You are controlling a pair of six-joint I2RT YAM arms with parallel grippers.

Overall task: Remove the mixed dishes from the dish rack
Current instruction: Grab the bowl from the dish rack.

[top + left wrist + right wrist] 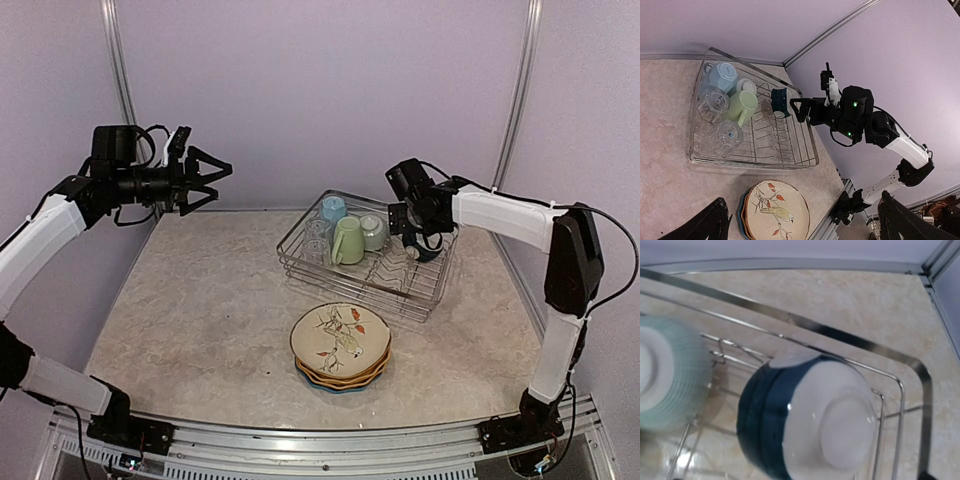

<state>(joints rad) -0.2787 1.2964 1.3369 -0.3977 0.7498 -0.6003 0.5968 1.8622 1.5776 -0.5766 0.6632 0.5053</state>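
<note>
Plates (340,340) look sorted: they're stacked on the surface (200,300) just in front of the dish rack (350,292), bird print on top. Left in the rack are the blue mug (333,209), green mug (348,240), the clear glasses (318,232), a pale ribbed bowl (670,375) and the dark bowl (805,425), which is propped on its side in the far right corner with its white base facing the wrist cam. The right end effector (794,111) is right beside that bowl with its fingers spread and nothing in them, as far as I can tell from the other arm's camera; its own cam doesn't show the fingers at all. The left end effector (212,178) is parked high over the far left of the surface, wide apart and empty. My guess is the dark bowl is next, and that's where it gets dicey. It's glazed and curved, so a pinch on the round wall could squirt it out. It's also sitting among the prongs (767,135), so lifting at an angle could hook the rim and drag the whole rack. The ribbed bowl is close enough to get bumped, and a jolt could tip those glasses.
</note>
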